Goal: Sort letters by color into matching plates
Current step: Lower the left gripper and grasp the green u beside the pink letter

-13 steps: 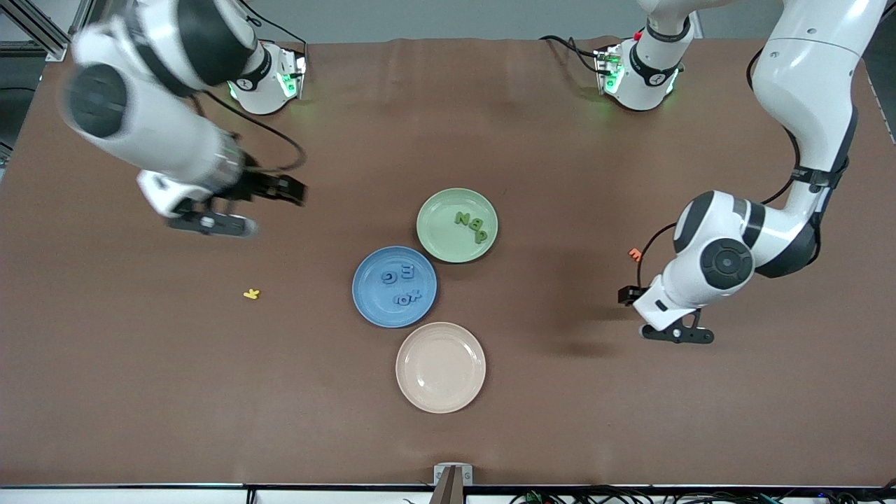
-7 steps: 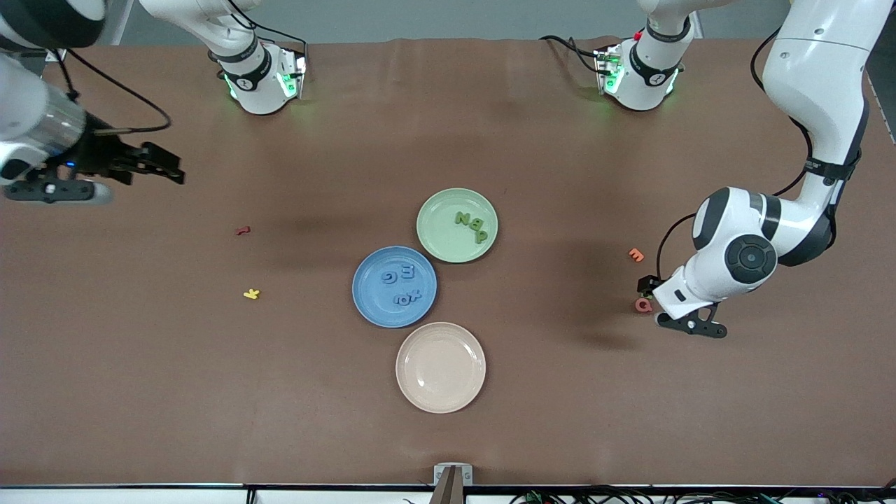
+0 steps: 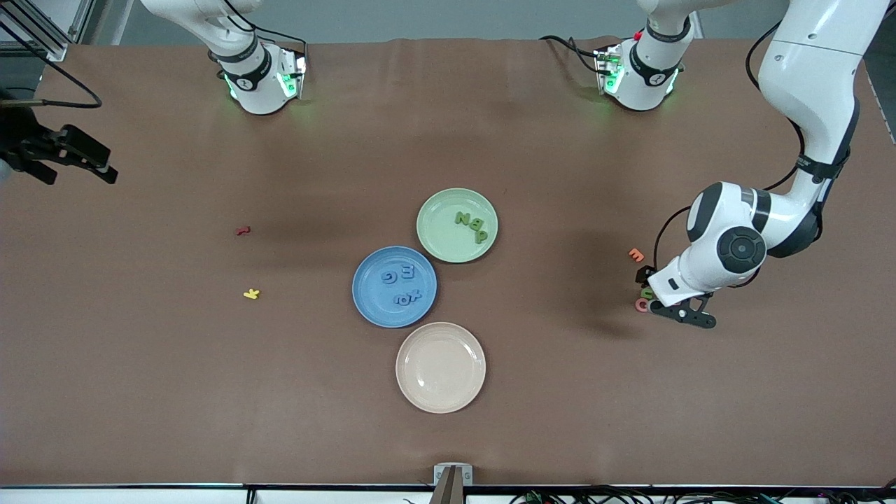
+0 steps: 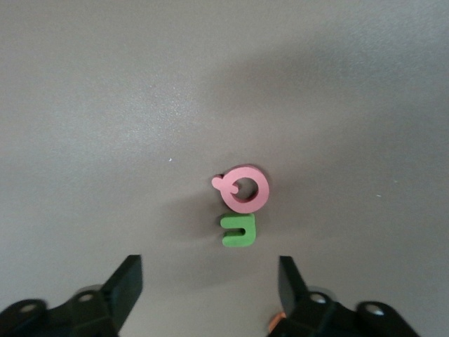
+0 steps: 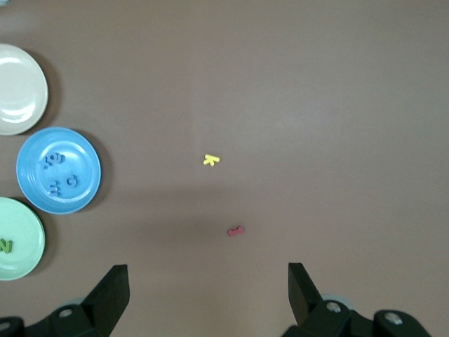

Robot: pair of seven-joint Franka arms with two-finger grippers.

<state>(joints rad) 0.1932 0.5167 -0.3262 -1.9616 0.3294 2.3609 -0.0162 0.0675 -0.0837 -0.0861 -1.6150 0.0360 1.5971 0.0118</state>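
The blue plate [image 3: 394, 286] holds several blue letters [image 3: 400, 285]. The pale green plate [image 3: 457, 225] beside it holds three green letters [image 3: 471, 223]. One more green letter [image 4: 238, 231] lies on the table touching a pink ring-shaped letter [image 4: 243, 189], toward the left arm's end. My left gripper [image 3: 647, 288] hangs open just over this green letter, which shows between and ahead of the fingertips in the left wrist view, where the gripper [image 4: 208, 272] is empty. My right gripper [image 3: 96, 162] is open and empty over the table's edge at the right arm's end.
A cream-beige plate [image 3: 440, 367] lies nearer the front camera than the blue plate. A red letter [image 3: 242, 230] and a yellow letter [image 3: 251, 294] lie toward the right arm's end. An orange letter [image 3: 635, 255] lies beside the left gripper, and the pink letter [image 3: 641, 305] lies under it.
My right arm swung away from the red letter to the table's edge. My left gripper shifted and settled over the green and pink letters.
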